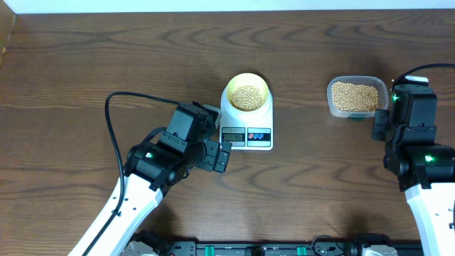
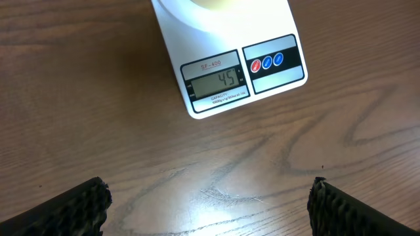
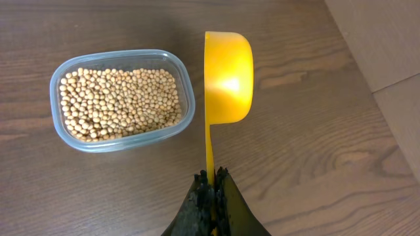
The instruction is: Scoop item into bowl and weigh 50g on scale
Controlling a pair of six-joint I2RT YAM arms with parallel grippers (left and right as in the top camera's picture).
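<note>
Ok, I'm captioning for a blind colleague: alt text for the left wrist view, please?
The white scale shows 45 on its display, red and blue buttons beside it, on a wooden table. The left gripper is open, its black fingertips at the bottom corners, holding nothing.

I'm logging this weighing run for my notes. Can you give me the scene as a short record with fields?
scale: white, display reads 45
bowl: on the scale's platform, holding beans
tub: clear, right of the scale, holds more beans
left tool: open, empty, above the table in front of the scale
right tool: shut on the handle of the yellow scoop, beside the tub
</note>
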